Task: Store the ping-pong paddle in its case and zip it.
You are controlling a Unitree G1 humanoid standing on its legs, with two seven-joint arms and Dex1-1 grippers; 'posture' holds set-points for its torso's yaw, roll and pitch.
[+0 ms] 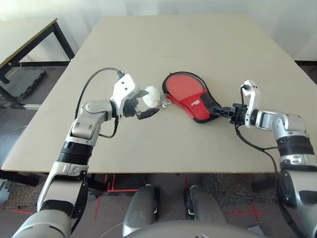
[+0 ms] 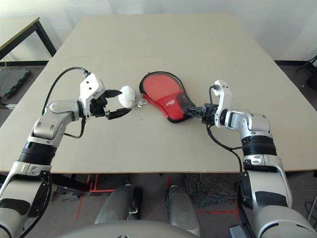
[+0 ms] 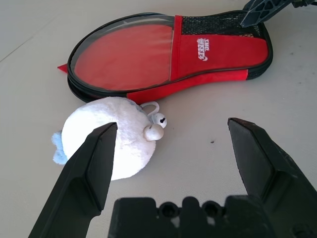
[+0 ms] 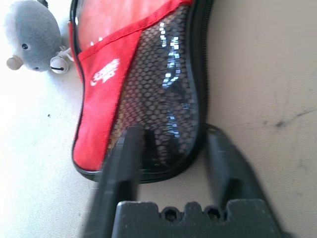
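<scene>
At the left of the head view, the left gripper (image 1: 148, 110) hovers just above the pale tabletop (image 1: 148, 39), a little left of centre. Its black fingers (image 3: 91, 168) are spread wide and hold nothing. Just beyond the fingertips lies a white plush toy (image 1: 152, 95), round and soft, with a pale blue bit at one side and a small bell beside its face. In the left wrist view one finger stands in front of the toy; whether it touches cannot be told.

Right of the toy, near the middle of the frame, the case (image 1: 190, 96) lies flat on the tabletop. It is red with a black zipper rim, a white logo and a black mesh patch at its narrow end. The narrow end points toward the right of the frame, the round end toward the toy. The paddle (image 3: 124, 59) sits inside the case: its red round face shows through the round part, seen best in the left wrist view. Its handle is hidden.

At the right, the right gripper (image 1: 224, 110) reaches in low to the narrow mesh end of the case. Its fingers (image 4: 121, 168) are drawn narrow around that end, one over the mesh and one along the zipper rim.
</scene>
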